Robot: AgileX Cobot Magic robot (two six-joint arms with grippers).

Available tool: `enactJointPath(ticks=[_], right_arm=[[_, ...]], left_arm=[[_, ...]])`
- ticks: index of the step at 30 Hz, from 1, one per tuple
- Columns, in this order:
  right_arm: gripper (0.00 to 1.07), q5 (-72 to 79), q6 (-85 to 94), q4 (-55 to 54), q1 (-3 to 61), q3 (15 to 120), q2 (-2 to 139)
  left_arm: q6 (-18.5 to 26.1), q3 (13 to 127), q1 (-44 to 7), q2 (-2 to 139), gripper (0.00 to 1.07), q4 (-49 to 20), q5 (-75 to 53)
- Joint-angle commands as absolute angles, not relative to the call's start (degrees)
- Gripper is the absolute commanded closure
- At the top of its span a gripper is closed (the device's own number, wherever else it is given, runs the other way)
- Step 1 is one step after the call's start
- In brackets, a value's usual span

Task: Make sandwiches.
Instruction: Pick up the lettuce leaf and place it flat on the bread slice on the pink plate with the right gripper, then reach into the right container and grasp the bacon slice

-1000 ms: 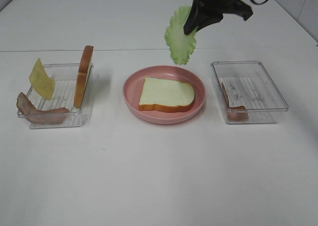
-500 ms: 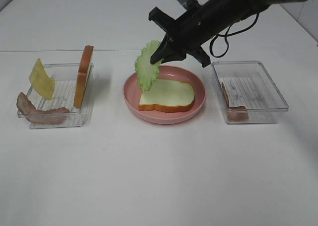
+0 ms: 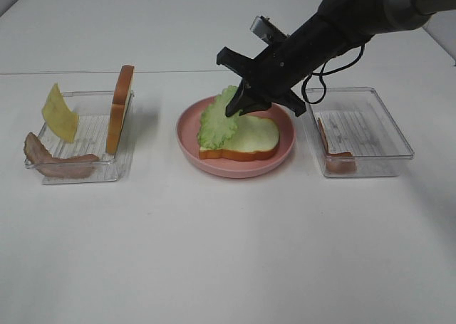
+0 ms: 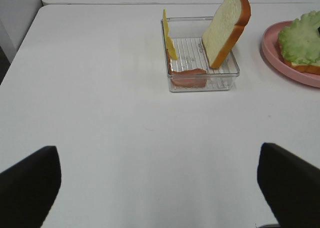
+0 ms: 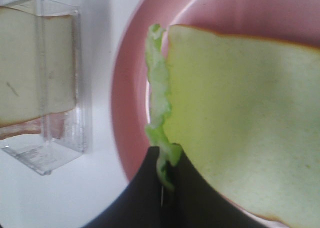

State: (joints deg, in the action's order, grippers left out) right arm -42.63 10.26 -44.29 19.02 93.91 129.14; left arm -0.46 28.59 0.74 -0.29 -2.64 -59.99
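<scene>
On the worktop (image 3: 228, 253), the plate (image 3: 235, 171) is sitting between the left tray (image 3: 89, 132) and the right tray (image 3: 370, 132); the lettuce leaf (image 3: 216, 121) is held tilted by the right gripper at its bread slice (image 3: 255, 135).

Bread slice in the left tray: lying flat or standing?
Standing on edge, tilted: the bread slice rests its lower edge inside the tray, top crust up.

The table (image 3: 214, 253) is overlooked from high in front. The pink plate (image 3: 235, 169), centred there, is seen from afar by the left wrist camera and closely by the right.
</scene>
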Motion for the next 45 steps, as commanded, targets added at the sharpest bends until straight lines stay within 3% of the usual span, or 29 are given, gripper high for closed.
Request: enactJointPath(ticks=[1, 11, 14, 15, 16, 17, 18, 20, 23, 27, 36, 45], right_arm=[[1.07, -42.17, 6.99, -38.67, 19.02, 94.37, 129.37], [1.07, -42.00, 5.10, -35.75, 19.02, 94.37, 129.37], [0.90, -41.71, 5.10, -35.52, 19.02, 94.37, 129.14], [0.71, -41.02, 5.10, -35.24, 19.02, 94.37, 128.57], [0.71, -41.02, 5.10, -35.24, 19.02, 94.37, 128.57], [0.58, -40.51, 5.10, -35.24, 19.02, 94.37, 128.11], [0.58, -40.51, 5.10, -35.24, 19.02, 94.37, 128.11], [0.20, -39.82, 5.21, -32.54, 19.02, 94.37, 125.88], [0.12, -40.62, 5.04, -29.05, 19.02, 94.37, 123.87], [0.12, -42.11, 2.92, -24.64, 19.02, 94.37, 121.41], [0.12, -56.61, -10.60, -1.89, 19.02, 94.37, 112.53], [0.12, -66.52, -11.46, 1.38, 19.02, 93.39, 111.61]], left_arm=[[-0.40, 28.59, 1.03, -1.49, 0.04, -2.58, -59.24], [-0.40, 28.59, 1.03, -1.49, 0.04, -2.58, -59.24], [-0.40, 28.59, 1.03, -1.49, 0.04, -2.58, -59.24], [-0.40, 28.59, 1.03, -1.49, 0.04, -2.58, -59.24], [-0.40, 28.59, 1.03, -1.49, 0.04, -2.58, -59.24], [-0.40, 28.59, 1.03, -1.49, 0.04, -2.58, -59.24], [-0.40, 28.59, 1.03, -1.49, 0.04, -2.58, -59.24], [-0.40, 28.59, 1.03, -1.49, 0.04, -2.58, -59.24], [-0.40, 28.59, 1.03, -1.49, 0.04, -2.58, -59.24], [-0.40, 28.59, 1.03, -1.49, 0.04, -2.58, -59.24], [-0.40, 28.59, 1.03, -1.49, 0.04, -2.58, -59.24], [-0.40, 28.59, 1.03, -1.49, 0.04, -2.46, -59.24]])
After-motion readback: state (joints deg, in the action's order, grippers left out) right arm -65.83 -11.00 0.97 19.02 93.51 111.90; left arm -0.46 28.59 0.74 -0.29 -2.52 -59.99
